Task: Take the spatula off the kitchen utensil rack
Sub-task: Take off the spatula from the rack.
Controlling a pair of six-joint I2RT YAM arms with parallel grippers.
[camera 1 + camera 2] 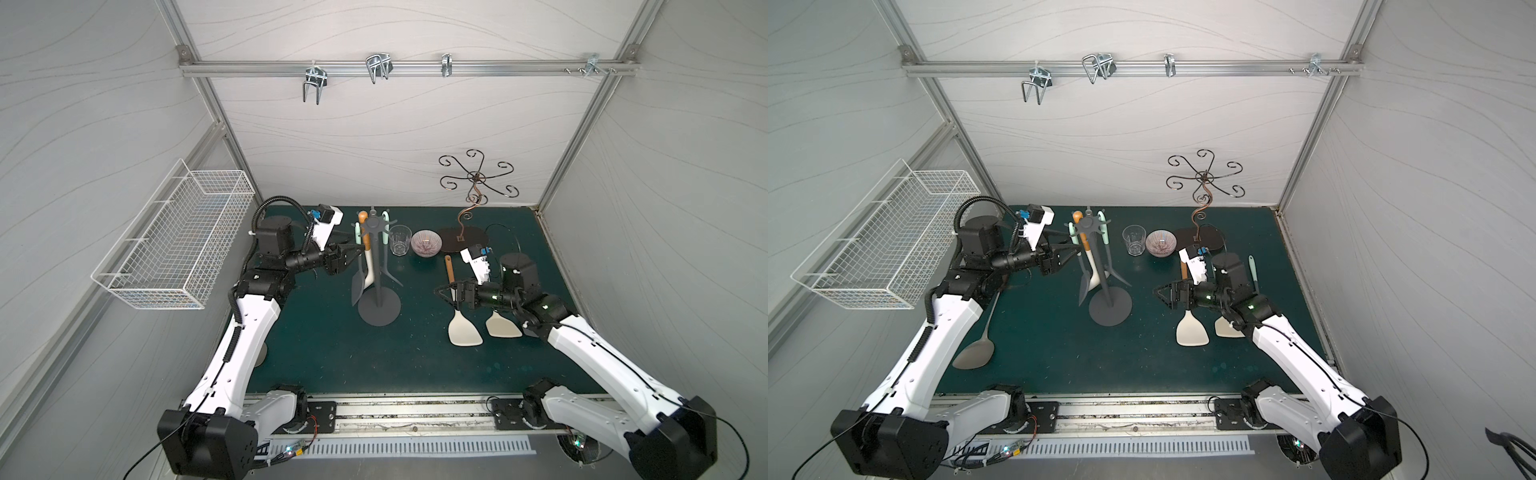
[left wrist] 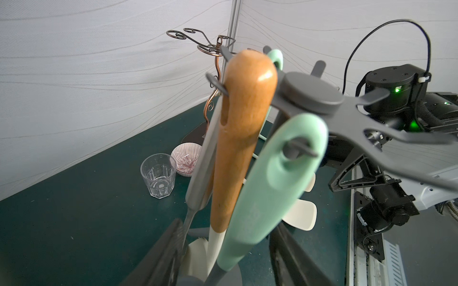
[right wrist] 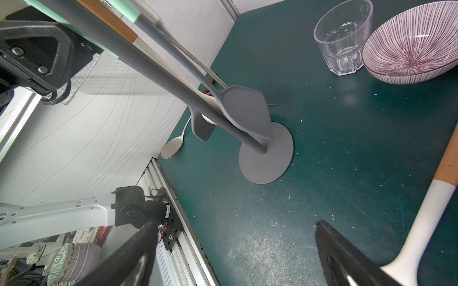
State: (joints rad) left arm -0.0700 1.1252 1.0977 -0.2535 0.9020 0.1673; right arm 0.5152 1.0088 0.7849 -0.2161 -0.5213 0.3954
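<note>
The dark-grey kitchen utensil rack [image 1: 379, 270] stands on its round base [image 1: 1111, 309] at the back middle of the green table. From its hook crown hang a mint-handled grey spatula [image 2: 272, 178], a wood-handled white spatula [image 2: 243, 138] and another mint-handled utensil [image 1: 386, 232]. My left gripper [image 2: 226, 224] reaches in from the left at handle height [image 1: 356, 250]. Its jaws are open and straddle the hanging handles, with a gap beside the mint one. My right gripper [image 3: 235, 224] hovers open and holds nothing, low over the table right of the rack [image 1: 444, 296].
A clear glass [image 1: 400, 240] and a striped bowl [image 1: 426, 243] stand behind the rack, next to a curly bronze wire stand [image 1: 478, 178]. Two white spatulas [image 1: 463, 328] lie under the right arm. A metal spoon [image 1: 976, 351] lies beneath the left arm. A white wire basket [image 1: 178, 241] hangs on the left wall.
</note>
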